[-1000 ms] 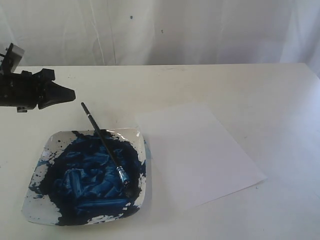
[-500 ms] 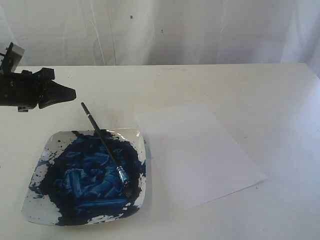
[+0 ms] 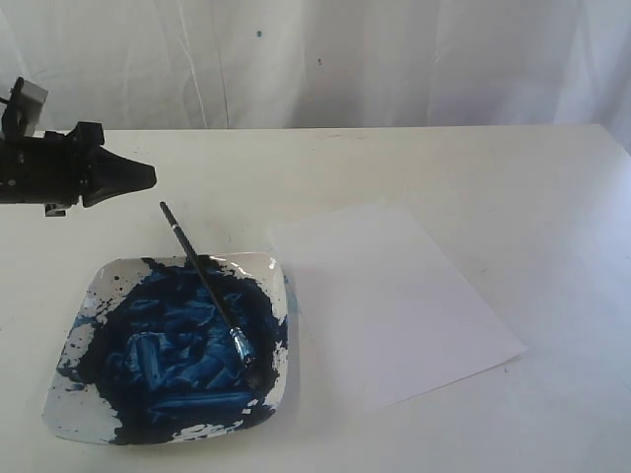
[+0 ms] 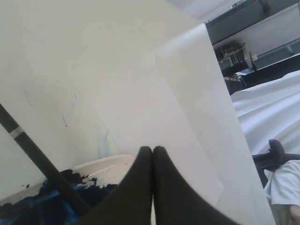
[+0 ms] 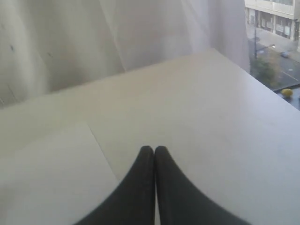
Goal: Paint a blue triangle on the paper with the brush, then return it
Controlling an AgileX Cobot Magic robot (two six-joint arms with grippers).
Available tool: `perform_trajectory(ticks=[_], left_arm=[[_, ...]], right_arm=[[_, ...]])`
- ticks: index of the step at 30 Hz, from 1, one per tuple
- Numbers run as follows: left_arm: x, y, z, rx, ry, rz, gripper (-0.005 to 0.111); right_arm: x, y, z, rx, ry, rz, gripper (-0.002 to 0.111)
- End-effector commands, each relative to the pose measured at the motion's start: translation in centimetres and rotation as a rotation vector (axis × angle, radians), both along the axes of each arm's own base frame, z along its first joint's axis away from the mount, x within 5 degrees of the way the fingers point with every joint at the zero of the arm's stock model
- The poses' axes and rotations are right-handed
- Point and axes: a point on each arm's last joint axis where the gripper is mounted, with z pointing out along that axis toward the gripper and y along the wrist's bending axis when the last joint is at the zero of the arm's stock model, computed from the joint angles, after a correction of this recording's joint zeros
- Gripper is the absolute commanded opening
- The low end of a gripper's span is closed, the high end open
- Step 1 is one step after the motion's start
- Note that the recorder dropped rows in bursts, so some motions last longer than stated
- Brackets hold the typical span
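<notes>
Left hand edged right | brush diagonal, bristles in plate

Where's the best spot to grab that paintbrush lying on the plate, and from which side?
Probably the bare black upper handle of the brush, where it juts past the far rim of the plate, clear of the blue paint. Come from above with the left claw, which is nearest, opened first and set across the thin shaft.

My left gripper: matte black, blocky body narrowing to a pointed snout; small grey box mounted behind. My right gripper: two smooth, black, tapered fingers.
</notes>
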Motion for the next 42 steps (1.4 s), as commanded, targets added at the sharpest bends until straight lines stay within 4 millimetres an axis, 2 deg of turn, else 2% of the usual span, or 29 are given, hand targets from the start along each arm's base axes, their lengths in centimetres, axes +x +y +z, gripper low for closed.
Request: perform_trajectory(ticks=[1, 7, 15, 17, 19, 20, 22, 24, 27, 30, 33, 36, 42], left_arm=[[0.1, -0.1, 0.5, -0.032, -0.013, -0.006, 0.0], [0.1, -0.1, 0.5, -0.029, -0.012, -0.003, 0.0], [0.1, -0.1, 0.5, -0.028, -0.014, -0.004, 0.0], [-0.1, -0.8, 0.5, -0.035, -0.014, -0.03, 0.0], [-0.5, -3.0, 0.5, -0.035, -0.013, -0.093, 0.0], [-1.0, -4.9, 0.5, -0.036, -0.012, -0.149, 0.0], [-1.8, -7.4, 0.6, -0.031, -0.028, -0.228, 0.0], [-2.1, -8.4, 0.8, -0.022, -0.064, -0.265, 0.0], [-1.8, -8.0, 1.0, -0.007, -0.093, -0.245, 0.0], [-1.4, -7.4, 0.7, 0.023, -0.092, -0.2, 0.0], [-0.9, -6.5, 0.8, 0.023, -0.091, -0.158, 0.0], [-0.4, -4.8, 0.8, 0.015, -0.09, -0.101, 0.0], [0.4, -1.5, 0.9, 0.013, -0.09, -0.007, 0.0]], right_arm=[[0.0, 0.0, 1.5, 0.182, -0.164, -0.011, 0.0], [0.0, -0.1, 2.4, 0.19, -0.258, -0.013, 0.0], [0.0, -0.1, 2.4, 0.193, -0.264, -0.013, 0.0], [-0.1, -0.1, 2.6, 0.23, -0.285, -0.013, 0.0], [-0.1, -0.1, 2.7, 0.31, -0.289, -0.011, 0.0], [-0.1, -0.1, 2.7, 0.327, -0.285, -0.011, 0.0], [0.0, -0.1, 2.4, 0.325, -0.253, -0.011, 0.0], [0.0, 0.0, 2.2, 0.32, -0.188, -0.004, 0.0], [-0.4, 0.4, 4.0, 0.287, -0.126, 0.058, 0.0], [0.6, 1.1, 6.6, 0.175, -0.021, 0.137, 0.0], [2.8, 2.7, 9.0, 0.139, 0.091, 0.255, 0.0], [5.1, 4.9, 10.4, 0.084, 0.202, 0.396, 0.0], [10.4, 10.0, 11.6, -0.014, 0.378, 0.684, 0.0]])
